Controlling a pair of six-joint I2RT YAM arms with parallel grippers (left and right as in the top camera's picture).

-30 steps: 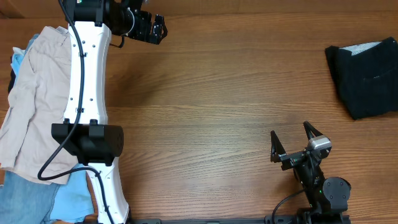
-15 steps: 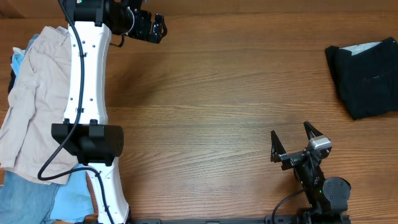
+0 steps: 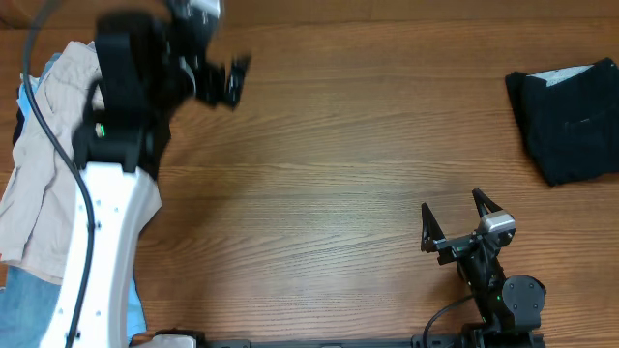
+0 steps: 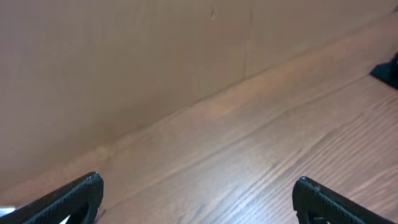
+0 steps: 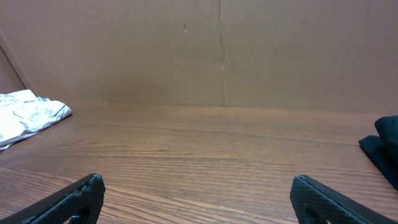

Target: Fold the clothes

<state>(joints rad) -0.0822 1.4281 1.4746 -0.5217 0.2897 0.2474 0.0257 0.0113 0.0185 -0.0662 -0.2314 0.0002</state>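
The black shorts (image 3: 571,121) lie folded at the far right of the table, pale grey-white waistband lining showing at their top edge. A dark corner of them shows in the right wrist view (image 5: 384,146) and in the left wrist view (image 4: 388,68). My left gripper (image 3: 224,75) is open and empty, blurred with motion, near the table's back left, far from the shorts. My right gripper (image 3: 455,217) is open and empty near the front right, below the shorts.
Beige khaki shorts (image 3: 39,174) lie at the left edge over light blue garments (image 3: 29,309). A pale crumpled cloth (image 5: 28,112) shows at the left in the right wrist view. A brown wall (image 5: 217,50) backs the table.
My left arm has swung: its upper part now crosses the left of the table and the gripper has risen and shifted slightly left. The right arm and the black shorts have not moved.
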